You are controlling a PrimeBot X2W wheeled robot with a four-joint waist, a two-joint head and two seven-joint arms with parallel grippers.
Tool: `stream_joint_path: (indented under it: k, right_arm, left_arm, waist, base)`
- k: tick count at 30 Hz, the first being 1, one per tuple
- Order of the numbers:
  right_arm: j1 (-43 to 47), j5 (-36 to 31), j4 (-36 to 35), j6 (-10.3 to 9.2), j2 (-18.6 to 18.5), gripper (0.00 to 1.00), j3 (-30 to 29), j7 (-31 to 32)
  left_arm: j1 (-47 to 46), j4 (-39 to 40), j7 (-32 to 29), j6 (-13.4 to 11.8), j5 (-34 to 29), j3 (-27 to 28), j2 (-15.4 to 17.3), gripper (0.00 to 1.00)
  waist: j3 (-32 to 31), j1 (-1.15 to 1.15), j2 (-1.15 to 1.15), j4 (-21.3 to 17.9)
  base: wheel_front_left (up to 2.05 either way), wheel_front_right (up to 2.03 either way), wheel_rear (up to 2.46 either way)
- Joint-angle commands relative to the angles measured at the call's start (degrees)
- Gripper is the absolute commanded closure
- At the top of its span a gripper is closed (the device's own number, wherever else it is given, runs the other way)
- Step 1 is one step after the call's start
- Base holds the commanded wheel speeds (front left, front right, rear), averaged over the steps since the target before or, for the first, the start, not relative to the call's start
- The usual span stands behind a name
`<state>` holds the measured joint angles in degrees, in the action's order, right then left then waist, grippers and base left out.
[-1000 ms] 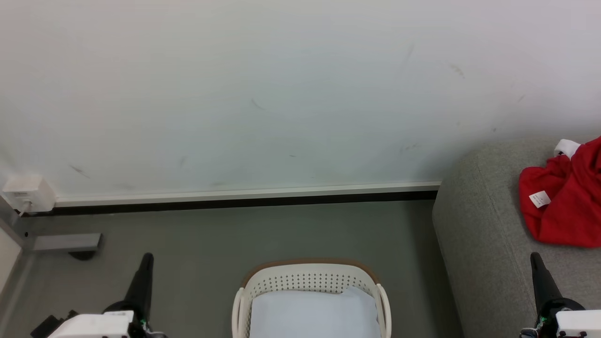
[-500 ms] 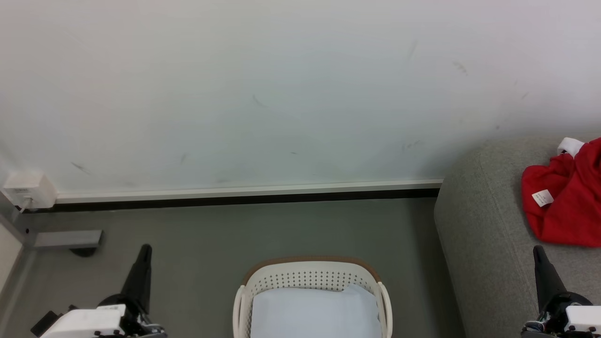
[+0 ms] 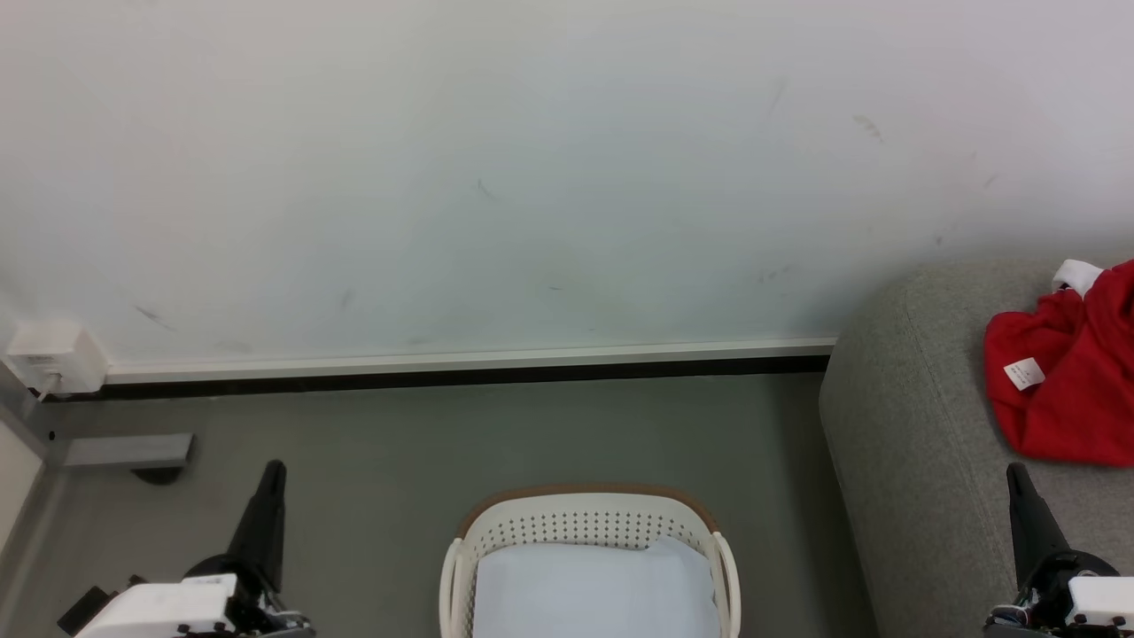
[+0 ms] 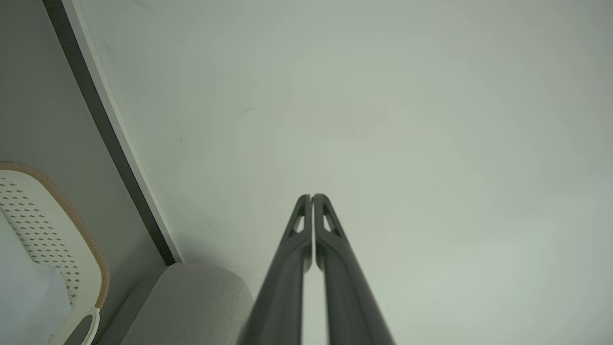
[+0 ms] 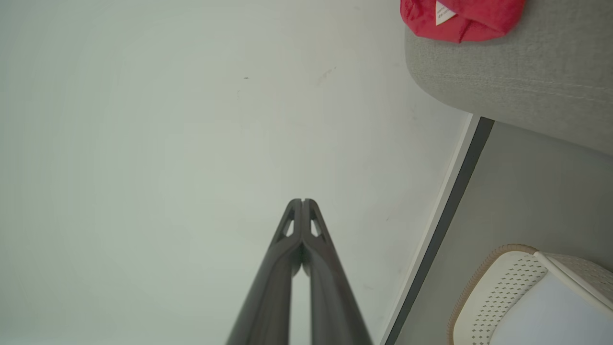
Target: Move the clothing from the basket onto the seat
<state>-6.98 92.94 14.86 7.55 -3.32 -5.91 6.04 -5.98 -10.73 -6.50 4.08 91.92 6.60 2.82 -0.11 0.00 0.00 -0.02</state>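
Red clothing (image 3: 1067, 372) with a white tag lies heaped on the grey seat (image 3: 904, 425) at the right; the right wrist view has the clothing (image 5: 462, 17) on the seat (image 5: 527, 72) too. The white basket (image 3: 585, 523) with a brown rim stands on the floor at bottom centre, holding a pale sheet (image 3: 592, 592). My left gripper (image 3: 275, 468) is shut and empty, left of the basket. My right gripper (image 3: 1014, 471) is shut and empty over the seat's front, just below the clothing. Both point at the wall in the wrist views (image 4: 311, 196) (image 5: 302, 200).
A white wall (image 3: 532, 177) with a dark baseboard (image 3: 443, 379) runs behind the basket. A white box (image 3: 53, 359) is fixed at the wall's lower left, with a grey bracket (image 3: 128, 450) on the floor beneath. Grey floor (image 3: 532, 434) lies between basket and wall.
The head view has shifted slightly, so the scene sits a little higher and to the right. Both grippers stay shut; the left gripper's tip shows a bit higher than a second ago.
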Motion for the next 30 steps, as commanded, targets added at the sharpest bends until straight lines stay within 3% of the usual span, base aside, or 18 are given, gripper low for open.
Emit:
stream_joint_path:
  k: [1,30]
  right_arm:
    - [-0.57,0.19,-0.22,-0.12,-0.4,1.0,-0.01,0.07]
    - [-0.51,0.5,-0.24,-0.12,-0.66,1.0,0.39,-0.35]
  left_arm:
    - [-0.41,0.14,-0.25,0.3,0.81,0.2,0.11,1.0]
    - [-0.4,0.13,-0.25,0.3,0.81,0.2,0.11,1.0]
  waist:
    - [0.0,0.0,0.0,0.0]
    - [0.0,0.0,0.0,0.0]
  base:
    - [0.0,0.0,0.0]
    - [0.0,0.0,0.0]
